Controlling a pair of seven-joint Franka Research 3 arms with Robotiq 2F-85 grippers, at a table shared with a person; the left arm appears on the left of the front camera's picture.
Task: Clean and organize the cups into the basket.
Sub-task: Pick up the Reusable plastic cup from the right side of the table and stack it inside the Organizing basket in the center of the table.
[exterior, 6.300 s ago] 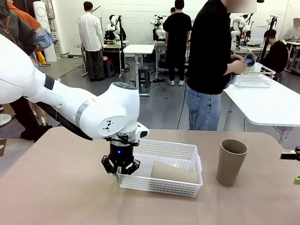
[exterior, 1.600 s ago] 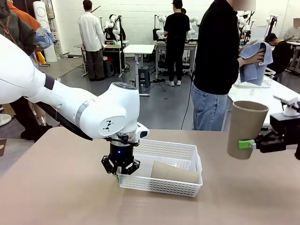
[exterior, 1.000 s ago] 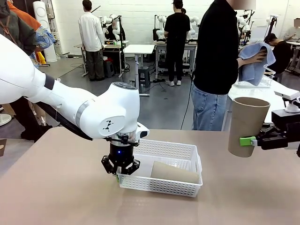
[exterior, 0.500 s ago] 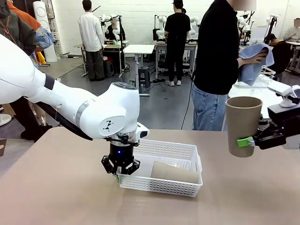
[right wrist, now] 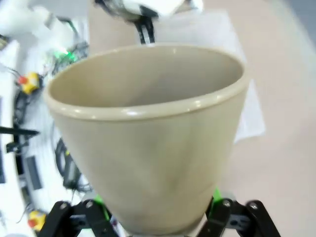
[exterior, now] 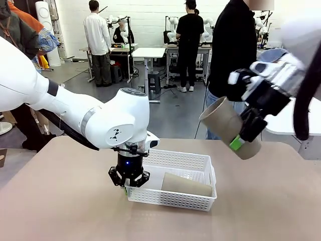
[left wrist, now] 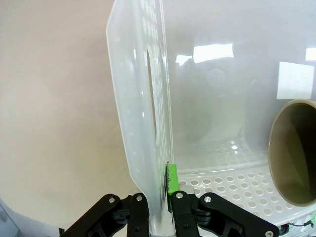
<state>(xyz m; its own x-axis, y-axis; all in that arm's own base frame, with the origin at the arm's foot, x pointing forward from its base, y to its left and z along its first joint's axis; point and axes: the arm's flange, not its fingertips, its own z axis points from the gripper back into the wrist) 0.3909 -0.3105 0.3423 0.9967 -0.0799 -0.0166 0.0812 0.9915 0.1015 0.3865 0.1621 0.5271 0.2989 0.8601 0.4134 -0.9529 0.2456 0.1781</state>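
While the left gripper (left wrist: 166, 186) clamps the 9 o'clock wall of the white perforated plastic basket (exterior: 170, 199), presumably steadying it, the right gripper (exterior: 239, 140) grasps the matte beige tapered tumbler (exterior: 223, 123) aloft at 2 o'clock, tilted for insertion.

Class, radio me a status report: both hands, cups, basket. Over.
Left hand shut on basket wall. Right hand gripping beige cup, tilted, in the air. Second cup lying in basket.
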